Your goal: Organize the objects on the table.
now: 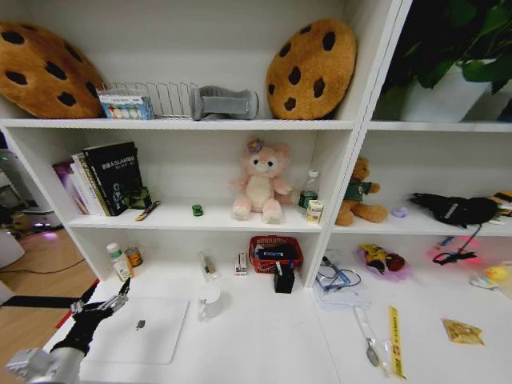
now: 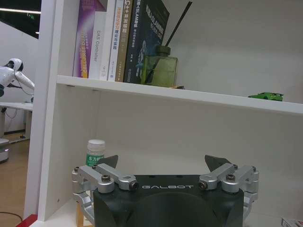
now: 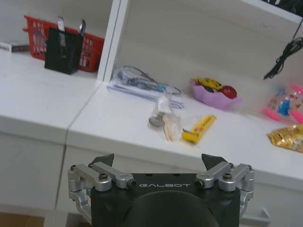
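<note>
A slim silver laptop (image 1: 140, 328) lies closed on the white table (image 1: 264, 344) at the near left. My left gripper (image 1: 110, 304) hovers open over the laptop's left edge; its own view shows it empty (image 2: 163, 163), facing the shelving. A small green toy car (image 1: 198, 210) (image 2: 266, 96) rests on the shelf above, and a pen (image 1: 147, 210) lies near the books. My right gripper (image 3: 158, 161) is open and empty, held off the table's front edge (image 3: 42, 104), facing a yellow strip (image 3: 199, 128) and a clear bag (image 3: 165, 120).
On the table stand a white mug (image 1: 210, 302), a drink bottle (image 1: 118, 260) (image 2: 95, 152), a black holder (image 1: 283, 278), a red basket (image 1: 275, 252), papers (image 1: 340, 288), a purple bowl (image 1: 384, 262) and a snack packet (image 1: 462, 331). Books (image 1: 104, 178) and a plush toy (image 1: 260, 182) occupy the shelf.
</note>
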Controlling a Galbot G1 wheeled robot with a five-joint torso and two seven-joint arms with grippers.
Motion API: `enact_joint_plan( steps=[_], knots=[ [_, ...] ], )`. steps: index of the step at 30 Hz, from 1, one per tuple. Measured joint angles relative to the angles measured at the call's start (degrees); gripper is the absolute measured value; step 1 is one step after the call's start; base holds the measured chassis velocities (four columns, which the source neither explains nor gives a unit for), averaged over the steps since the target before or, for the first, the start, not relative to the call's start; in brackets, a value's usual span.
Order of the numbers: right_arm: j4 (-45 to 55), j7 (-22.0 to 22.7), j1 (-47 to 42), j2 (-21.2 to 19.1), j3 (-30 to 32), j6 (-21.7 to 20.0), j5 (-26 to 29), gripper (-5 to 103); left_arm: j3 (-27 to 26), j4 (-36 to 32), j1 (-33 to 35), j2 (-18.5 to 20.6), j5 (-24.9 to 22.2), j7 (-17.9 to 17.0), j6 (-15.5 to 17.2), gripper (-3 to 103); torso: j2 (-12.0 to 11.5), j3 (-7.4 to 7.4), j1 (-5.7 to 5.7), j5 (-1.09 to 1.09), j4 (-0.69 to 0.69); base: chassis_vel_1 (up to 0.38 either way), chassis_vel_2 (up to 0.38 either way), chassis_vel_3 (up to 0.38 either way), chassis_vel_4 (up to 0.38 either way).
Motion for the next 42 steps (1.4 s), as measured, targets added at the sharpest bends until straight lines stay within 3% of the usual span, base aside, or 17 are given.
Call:
enact_joint_plan(
  steps=[6,13,21,42],
  knots=[
    [8.23,-4.49,-0.63,-3.15,0.83,-2.76,3.78,100,0.00,0.00,0.00,0.00,0.00,0.00,0.00,100,-0.01,0.01,0.00,0.00,0.00,0.000,0.000,0.000,0.000],
    [19.18,-12.97,5.00,-10.24,3.00,-11.95,14.94,100,0.00,0.00,0.00,0.00,0.00,0.00,0.00,100,-0.01,0.01,0.01,0.01,0.01,0.000,0.000,0.000,0.000],
    [18.82,-17.86,14.73,-15.52,4.90,-16.86,20.26,100,0.00,0.00,0.00,0.00,0.00,0.00,0.00,100,-0.01,0.01,0.01,0.01,0.01,0.000,0.000,0.000,0.000],
    [16.58,-16.45,18.14,-13.64,7.50,-16.95,20.22,100,0.00,0.00,0.00,0.00,0.00,0.00,0.00,100,0.00,0.00,0.00,0.02,0.00,-0.056,-0.059,0.066,0.059]
  ],
)
